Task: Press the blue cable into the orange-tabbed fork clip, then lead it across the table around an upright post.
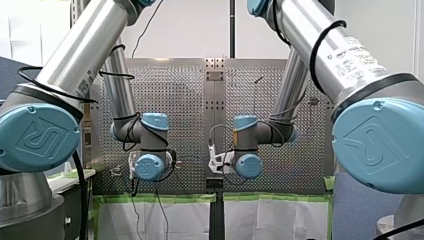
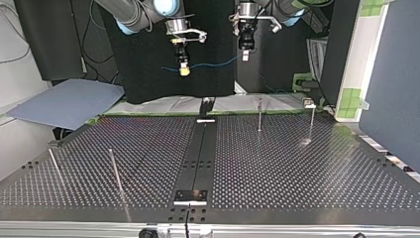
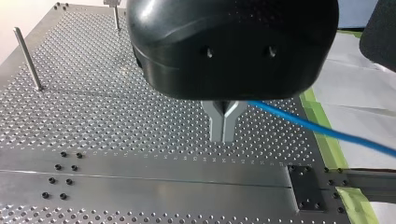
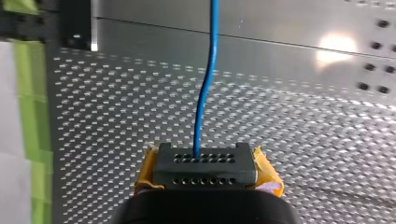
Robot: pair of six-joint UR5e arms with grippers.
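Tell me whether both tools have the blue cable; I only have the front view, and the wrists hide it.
Observer: The right wrist view shows the right tool shut on the blue cable, which runs ahead from between its yellow pads.
Operator: And the left?
Observer: In the left wrist view the left tool is shut on it too; the cable comes out beside its metal fingers.
Operator: Is it on the table?
Observer: No. In the top view it is strung in the air between the two tools, off the table.
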